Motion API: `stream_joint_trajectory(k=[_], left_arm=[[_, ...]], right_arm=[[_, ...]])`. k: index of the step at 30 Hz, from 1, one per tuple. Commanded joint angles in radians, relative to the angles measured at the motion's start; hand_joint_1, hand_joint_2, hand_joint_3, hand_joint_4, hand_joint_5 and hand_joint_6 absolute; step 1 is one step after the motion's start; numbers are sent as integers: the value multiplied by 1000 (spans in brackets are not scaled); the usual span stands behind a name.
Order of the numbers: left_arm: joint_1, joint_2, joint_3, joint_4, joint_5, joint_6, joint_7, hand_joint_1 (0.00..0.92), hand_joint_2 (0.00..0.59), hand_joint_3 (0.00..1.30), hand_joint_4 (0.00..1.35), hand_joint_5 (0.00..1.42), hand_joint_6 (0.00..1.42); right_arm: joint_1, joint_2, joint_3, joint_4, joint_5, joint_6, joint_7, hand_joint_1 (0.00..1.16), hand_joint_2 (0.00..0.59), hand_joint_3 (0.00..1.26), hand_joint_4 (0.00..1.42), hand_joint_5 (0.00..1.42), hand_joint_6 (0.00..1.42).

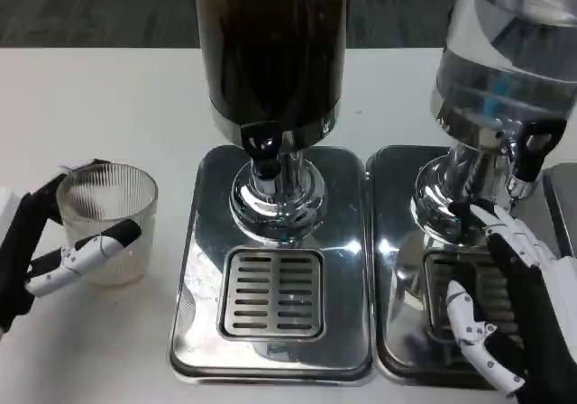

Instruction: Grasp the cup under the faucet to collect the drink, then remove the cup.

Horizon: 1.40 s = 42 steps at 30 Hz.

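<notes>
At the left of the frame, the ribbed clear plastic cup [108,222] is held by the left hand [54,251]. It should be kept upright and carried right, under the black faucet [264,144] of the dark drink dispenser [270,43]. The right hand [514,314], lower right, seems open and empty.

Drink dispensers: 2, a dark dispenser [270,43] and a clear dispenser [505,52]
Faucets: 2, a black-handled tap [264,151] and a second tap [532,151]
Drip trays: 2, the middle tray [207,269] and the right tray [397,269]
Cups: 1, the ribbed cup [108,219]
Hands: 2, left hand [45,260], right hand [518,314]
</notes>
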Motion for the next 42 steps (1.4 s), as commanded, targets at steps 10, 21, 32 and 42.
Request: stream_joint_trajectory(k=[10,21,32,42], left_arm=[[-16,-33,0,-35,-14,-39,-45,121,204,333,355,557,597],[-38,-78,-20,-50,-4,-55,-82,121,205,339,357,557,601],[-65,-111,-56,-59,3,-60,-115,121,205,339,365,557,604],[-94,-132,-93,-44,16,-58,-142,121,205,339,366,564,604]], right_arm=[[-4,1,2,5,0,-2,-11,429,586,189,87,73,63],[-1,4,2,3,-2,-2,-16,429,586,188,87,73,52],[18,11,6,-5,-4,-1,-23,429,586,188,87,73,49],[30,16,8,-16,-8,1,-33,429,586,189,87,73,60]])
